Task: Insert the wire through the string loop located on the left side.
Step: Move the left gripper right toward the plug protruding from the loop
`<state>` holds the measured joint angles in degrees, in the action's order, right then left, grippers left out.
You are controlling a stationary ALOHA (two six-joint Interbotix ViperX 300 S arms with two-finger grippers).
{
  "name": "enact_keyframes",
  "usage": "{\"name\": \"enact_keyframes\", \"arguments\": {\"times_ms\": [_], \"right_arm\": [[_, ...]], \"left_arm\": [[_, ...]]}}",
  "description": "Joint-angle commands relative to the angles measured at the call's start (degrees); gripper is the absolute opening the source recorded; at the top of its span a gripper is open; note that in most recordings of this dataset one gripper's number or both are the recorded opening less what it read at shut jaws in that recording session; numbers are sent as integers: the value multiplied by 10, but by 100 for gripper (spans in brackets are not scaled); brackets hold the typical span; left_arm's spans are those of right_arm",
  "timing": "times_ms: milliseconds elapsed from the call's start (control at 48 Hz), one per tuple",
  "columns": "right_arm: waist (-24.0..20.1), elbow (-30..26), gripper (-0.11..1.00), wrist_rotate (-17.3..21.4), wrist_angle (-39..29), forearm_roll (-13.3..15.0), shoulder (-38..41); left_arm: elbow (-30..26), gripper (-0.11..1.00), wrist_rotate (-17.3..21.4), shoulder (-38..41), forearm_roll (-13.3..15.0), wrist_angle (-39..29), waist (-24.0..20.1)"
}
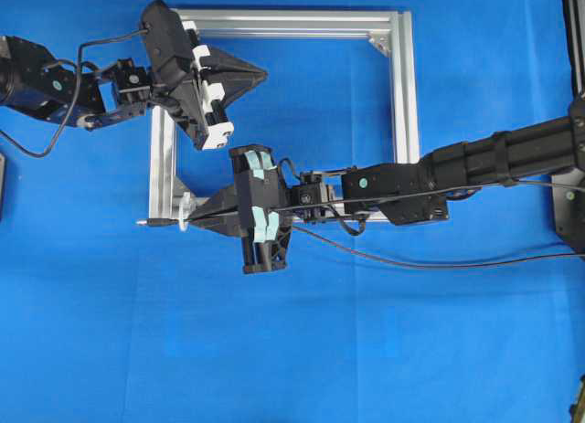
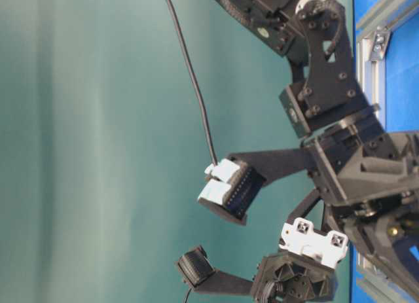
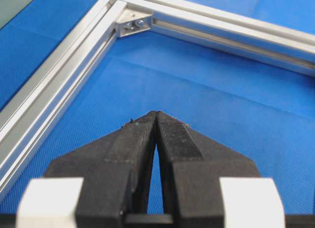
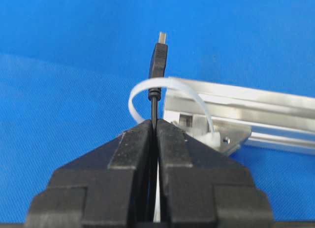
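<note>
My right gripper is shut on the wire, a thin black cable. The gripper sits at the silver frame's lower-left corner. The wire's plug sticks out beyond the fingertips and has a pale metal tip. The whitish string loop arches over the wire just behind the plug, so the plug lies past the loop. Behind the gripper the wire trails right across the cloth. My left gripper is shut on nothing, over the cloth inside the frame's upper left.
The silver aluminium frame lies flat on the blue cloth, with corner brackets inside. The right arm reaches in from the right across the frame's lower rail. A black mount stands at the right edge.
</note>
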<state>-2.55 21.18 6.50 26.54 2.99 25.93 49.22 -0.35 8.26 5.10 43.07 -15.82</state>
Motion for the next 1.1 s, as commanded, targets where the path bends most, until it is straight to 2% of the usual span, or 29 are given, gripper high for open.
{"name": "enact_keyframes", "arguments": {"times_ms": [0,521,1083], "right_arm": [[1,-15,0,0,3,0,-9],[1,-15,0,-1,2,-1,-8],[1,-15,0,-1,2,0,-8]], "left_arm": [[-3,0,-1,-18,-2,4,1],[15,0,0,-32,-2,4,1],[208,0,-1,-197,-2,5,-3]]}}
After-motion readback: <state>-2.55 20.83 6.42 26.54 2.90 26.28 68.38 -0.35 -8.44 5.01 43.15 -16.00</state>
